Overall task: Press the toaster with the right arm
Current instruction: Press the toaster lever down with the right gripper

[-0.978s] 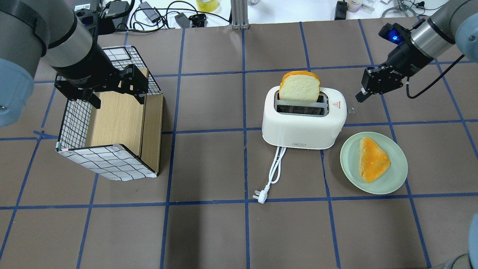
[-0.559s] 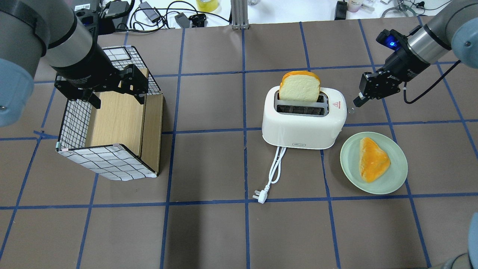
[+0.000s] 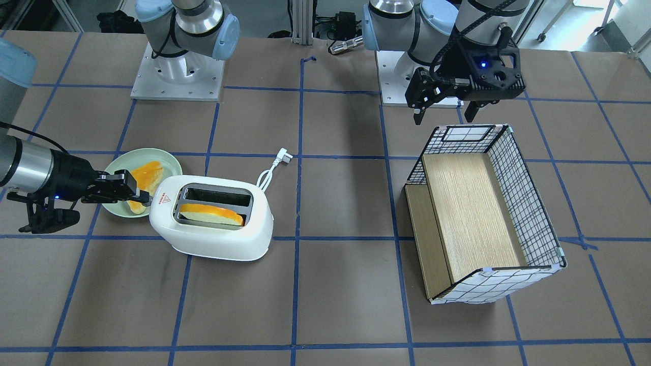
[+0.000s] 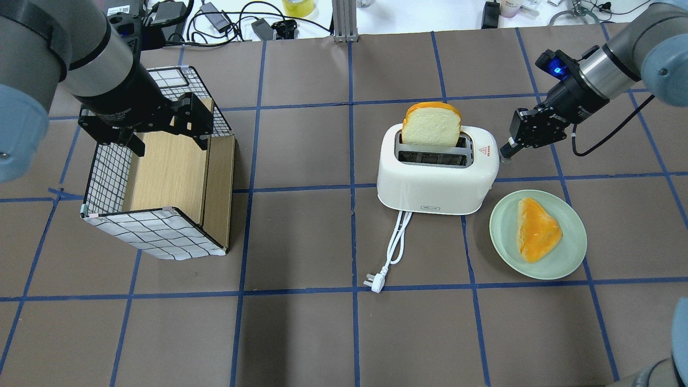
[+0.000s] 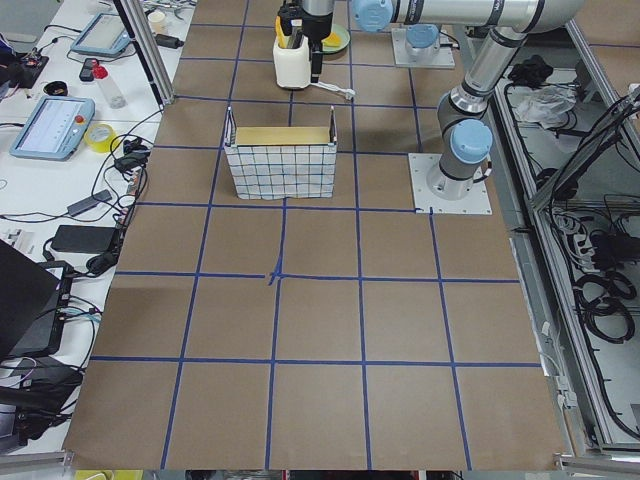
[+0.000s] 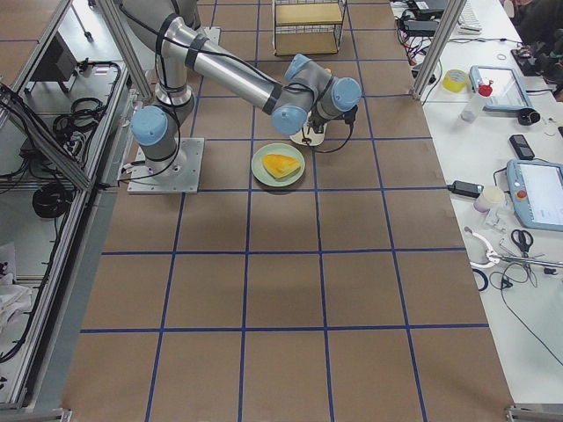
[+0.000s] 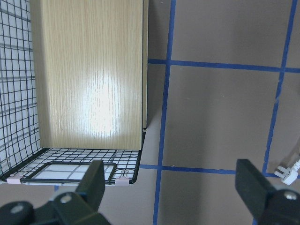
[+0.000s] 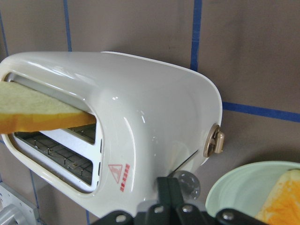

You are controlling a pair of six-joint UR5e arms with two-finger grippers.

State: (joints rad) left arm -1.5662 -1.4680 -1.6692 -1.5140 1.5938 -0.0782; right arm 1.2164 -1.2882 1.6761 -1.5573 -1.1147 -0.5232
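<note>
Overhead exterior view, and we see the right gripper [image 4: 506, 152] right up against the end of the toaster [image 4: 430, 185], its fingers [image 8: 169, 188] pinched tight together with nothing between them. From the right wrist camera we catch the clear lever knob [image 8: 188, 183] just beside the fingertips, on the toaster's end wall; whether they actually touch it, we cannot tell. The toaster body stretches away ahead of the fingers, upright on the table, with a bread slice [image 4: 431, 126] standing tall in the slot farther from the robot. Near the fingers on the other side sits the green plate [image 4: 570, 255] with a toasted piece [image 4: 537, 230] on it. Well away from them, the left gripper [image 7: 172, 180] hangs over the wire basket [image 4: 156, 236], its fingers spread wide and holding nothing.
</note>
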